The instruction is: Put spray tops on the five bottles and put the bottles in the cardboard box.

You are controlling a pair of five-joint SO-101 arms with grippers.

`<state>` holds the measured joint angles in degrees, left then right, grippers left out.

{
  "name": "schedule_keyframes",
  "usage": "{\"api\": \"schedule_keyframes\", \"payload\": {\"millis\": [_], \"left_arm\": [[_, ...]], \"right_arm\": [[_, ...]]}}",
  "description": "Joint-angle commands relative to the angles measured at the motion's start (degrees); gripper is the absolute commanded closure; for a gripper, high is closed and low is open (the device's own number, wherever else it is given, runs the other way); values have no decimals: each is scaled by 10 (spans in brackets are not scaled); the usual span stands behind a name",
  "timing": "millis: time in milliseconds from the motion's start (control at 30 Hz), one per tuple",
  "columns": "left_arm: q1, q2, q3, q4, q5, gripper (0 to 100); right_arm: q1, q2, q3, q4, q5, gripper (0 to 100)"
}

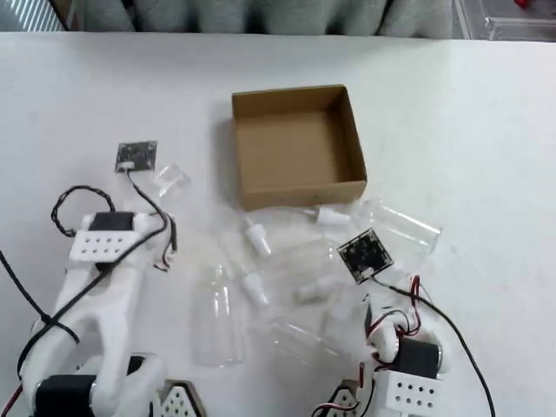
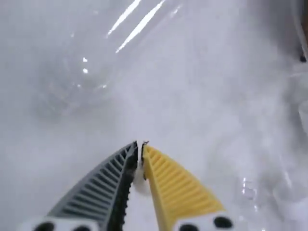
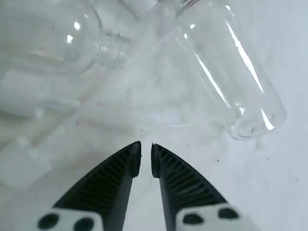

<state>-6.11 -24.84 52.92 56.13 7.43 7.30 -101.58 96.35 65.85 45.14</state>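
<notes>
Lying on the white surface [image 1: 486, 130], clear bottles [image 1: 217, 317] and loose spray tops [image 1: 254, 236] are scattered at 6 o'clock of the cardboard box [image 1: 300, 194], all outside it. The left arm [image 1: 104, 252] is at the box's 8 o'clock, and the left pincer [image 2: 140, 144] is closed on nothing. The right arm [image 1: 408, 360] is at 5 o'clock. The right pincer [image 3: 145, 149] is all but closed, gripping nothing, near one bottle [image 3: 231, 72].

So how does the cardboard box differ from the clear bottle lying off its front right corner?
The cardboard box is brown and opaque; the bottle is clear. The box sits opening upward; the bottle lies on its side. Both rest on the table and look empty.
</notes>
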Motion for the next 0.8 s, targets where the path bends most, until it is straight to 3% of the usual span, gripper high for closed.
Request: {"api": "schedule_keyframes", "payload": {"millis": [0, 233, 533, 767], "left_arm": [[-20, 0, -61, -5, 20, 972], [-24, 3, -68, -6, 117, 972], [-28, 0, -70, -118, 320, 954], [-29, 1, -67, -145, 429, 605]], "right_arm": [[8, -2, 5, 10, 3, 981], [8, -2, 5, 11, 4, 981], [8, -2, 5, 11, 5, 981], [8, -2, 5, 11, 6, 981]]}}
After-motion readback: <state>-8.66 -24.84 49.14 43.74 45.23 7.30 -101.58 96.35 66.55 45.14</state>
